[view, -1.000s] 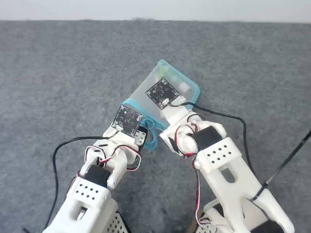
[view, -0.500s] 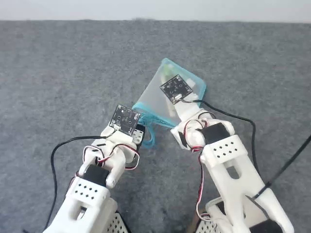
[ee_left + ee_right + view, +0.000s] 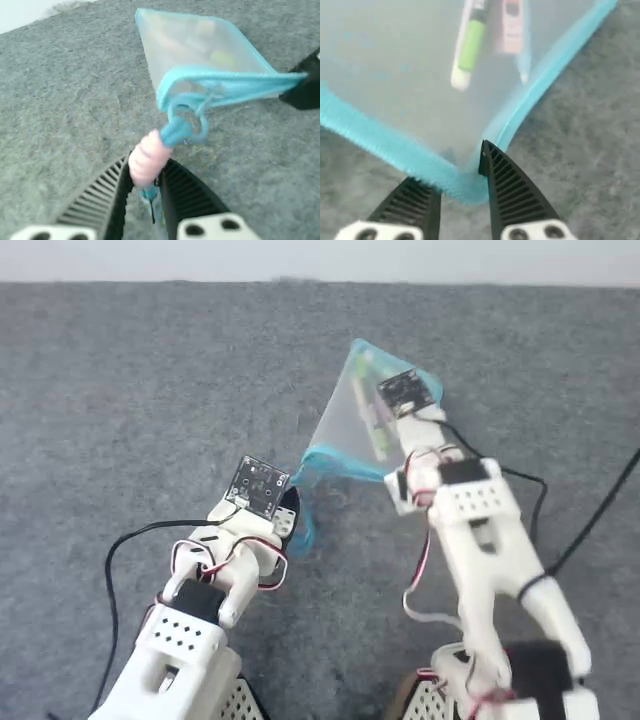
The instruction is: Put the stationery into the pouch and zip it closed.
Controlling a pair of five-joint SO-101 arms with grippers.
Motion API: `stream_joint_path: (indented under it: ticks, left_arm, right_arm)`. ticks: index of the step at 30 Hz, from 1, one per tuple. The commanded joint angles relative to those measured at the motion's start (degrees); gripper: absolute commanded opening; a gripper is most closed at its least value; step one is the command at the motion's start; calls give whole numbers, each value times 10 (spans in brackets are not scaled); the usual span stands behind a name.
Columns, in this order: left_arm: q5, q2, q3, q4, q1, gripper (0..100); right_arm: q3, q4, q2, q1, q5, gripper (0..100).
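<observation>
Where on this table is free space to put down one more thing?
Bare grey mat lies left of the translucent blue-edged pouch and right of the right arm. It is crowded between the left tool and right tool, both gripping the pouch.

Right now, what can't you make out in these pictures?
- Left wrist view: how far the zip is shut; it is blurred and seen edge-on.
- Right wrist view: the green pen and pink item inside the pouch, cut off by the picture's edge and blurred by the frosted wall.
- Left wrist view: the pink tag's lower end, hidden inside the left claw.
</observation>
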Motion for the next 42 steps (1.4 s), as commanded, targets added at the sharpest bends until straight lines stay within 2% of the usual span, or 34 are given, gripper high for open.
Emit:
stream_joint_path:
  ticks: [1, 7, 13, 33, 42]
  left_arm:
    - [-4, 0, -41, -17, -18, 10]
    - [-4, 0, -41, -17, -18, 10]
    - [-4, 0, -41, -17, -18, 10]
    - [-4, 0, -42, -17, -18, 10]
    - [-4, -1, -42, -17, -18, 10]
  right_arm:
    - [-72, -9, 82, 80, -4, 6]
    - [-158, -1, 180, 142, -38, 6]
    - [-209, 31, 221, 161, -62, 6]
    - [-248, 33, 227, 268, -94, 6]
    - [-245, 33, 227, 269, -94, 6]
